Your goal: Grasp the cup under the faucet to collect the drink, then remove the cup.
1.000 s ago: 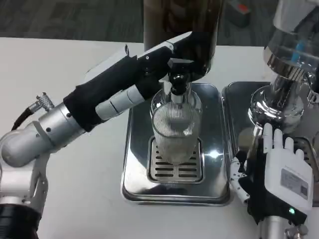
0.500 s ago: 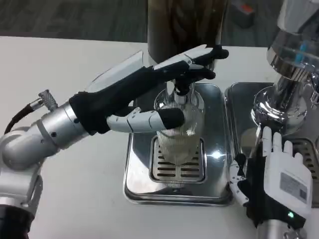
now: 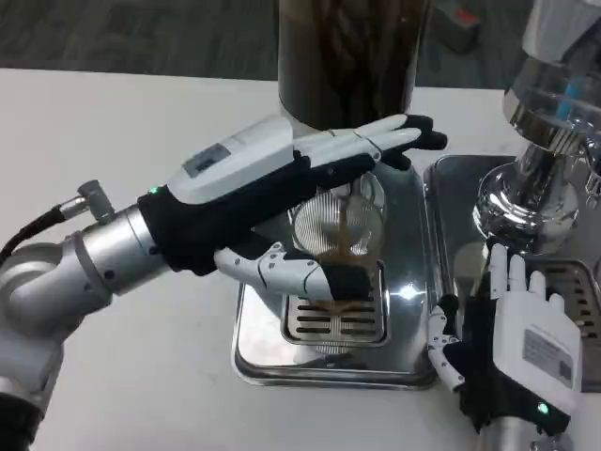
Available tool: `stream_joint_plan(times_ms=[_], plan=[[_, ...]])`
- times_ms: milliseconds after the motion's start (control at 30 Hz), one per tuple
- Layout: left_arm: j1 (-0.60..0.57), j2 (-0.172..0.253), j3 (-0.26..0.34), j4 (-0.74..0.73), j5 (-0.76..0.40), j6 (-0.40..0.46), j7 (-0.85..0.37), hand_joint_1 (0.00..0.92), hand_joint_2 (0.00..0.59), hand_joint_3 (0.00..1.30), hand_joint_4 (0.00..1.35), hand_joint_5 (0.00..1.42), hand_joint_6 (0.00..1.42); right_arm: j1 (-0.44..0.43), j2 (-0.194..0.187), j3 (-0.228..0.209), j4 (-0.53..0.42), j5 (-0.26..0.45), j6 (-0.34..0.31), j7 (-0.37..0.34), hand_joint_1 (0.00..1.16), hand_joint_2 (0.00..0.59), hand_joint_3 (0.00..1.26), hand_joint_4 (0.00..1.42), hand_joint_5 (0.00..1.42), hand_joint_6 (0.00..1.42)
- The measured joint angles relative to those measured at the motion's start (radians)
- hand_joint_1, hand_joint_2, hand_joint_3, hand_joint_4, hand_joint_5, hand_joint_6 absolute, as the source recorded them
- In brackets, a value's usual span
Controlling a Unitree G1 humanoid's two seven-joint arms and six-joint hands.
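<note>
A ribbed clear glass cup (image 3: 331, 225) stands on the drip grate (image 3: 329, 324) of a steel tray (image 3: 258, 334), under the faucet of a dark drink dispenser (image 3: 347, 56). A thin brown stream (image 3: 349, 221) runs down into the cup, and brown drink lies at its bottom. My left hand (image 3: 282, 193) reaches around the cup from the left. Its fingers (image 3: 376, 146) stretch straight across above the rim and hide the faucet, while its thumb (image 3: 300, 274) lies across the cup's lower front. My right hand (image 3: 512, 348) waits at the front right, fingers apart and empty.
A second dispenser with a chrome base (image 3: 531, 188) stands on its own steel tray (image 3: 451, 188) at the right, just behind my right hand. White table (image 3: 113, 113) stretches to the left of the trays.
My left hand has come down from the faucet, turned its white back up and spread around the cup. Brown drink now streams into the cup. My right hand has stayed put.
</note>
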Motion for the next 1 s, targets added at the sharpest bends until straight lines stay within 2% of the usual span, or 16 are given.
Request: stream_joint_plan(times_ms=[200,367,433,467,533,700,733,833,1000], plan=[[0.005,0.023,-0.020,0.005,0.012,-0.019,0.045,0.000,0.122,0.09,0.00,0.19,0.12,-0.006,0.003,-0.006,0.001,0.008,-0.002,0.000,0.28,0.532,0.00,0.00,0.00,0.00],[0.005,0.029,-0.029,0.014,0.012,-0.029,0.062,0.000,0.122,0.09,0.00,0.19,0.12,-0.007,0.004,-0.029,0.000,0.072,-0.038,-0.002,0.32,0.531,0.00,0.00,0.00,0.00],[0.005,0.031,-0.036,0.017,0.012,-0.032,0.069,0.000,0.122,0.09,0.00,0.19,0.12,-0.005,0.004,-0.055,-0.002,0.141,-0.105,-0.007,0.40,0.523,0.00,0.00,0.00,0.00],[0.005,0.033,-0.041,0.020,0.012,-0.034,0.076,0.000,0.122,0.09,0.00,0.19,0.12,0.000,0.004,-0.075,-0.003,0.200,-0.164,-0.011,0.41,0.518,0.00,0.00,0.00,0.00],[0.005,0.035,-0.044,0.021,0.012,-0.034,0.080,0.000,0.122,0.09,0.00,0.19,0.12,0.004,0.004,-0.088,-0.004,0.242,-0.204,-0.015,0.47,0.491,0.00,0.00,0.00,0.00],[0.004,0.036,-0.053,0.029,0.011,-0.035,0.094,0.000,0.122,0.09,0.00,0.19,0.12,0.016,0.005,-0.140,-0.004,0.399,-0.366,-0.016,0.51,0.478,0.00,0.00,0.00,0.00],[0.003,0.037,-0.054,0.030,0.011,-0.035,0.097,0.000,0.122,0.09,0.00,0.19,0.12,0.018,0.005,-0.157,-0.001,0.446,-0.417,-0.015,0.52,0.470,0.00,0.00,0.00,0.00],[0.002,0.041,-0.055,0.034,0.012,-0.036,0.101,0.000,0.122,0.09,0.00,0.19,0.12,0.019,0.001,-0.185,0.013,0.515,-0.509,-0.014,0.53,0.466,0.00,0.00,0.00,0.00],[0.001,0.046,-0.057,0.039,0.012,-0.038,0.108,0.000,0.122,0.09,0.00,0.19,0.12,0.011,-0.034,-0.221,0.120,0.621,-0.675,0.030,0.54,0.376,0.00,0.00,0.00,0.01]])
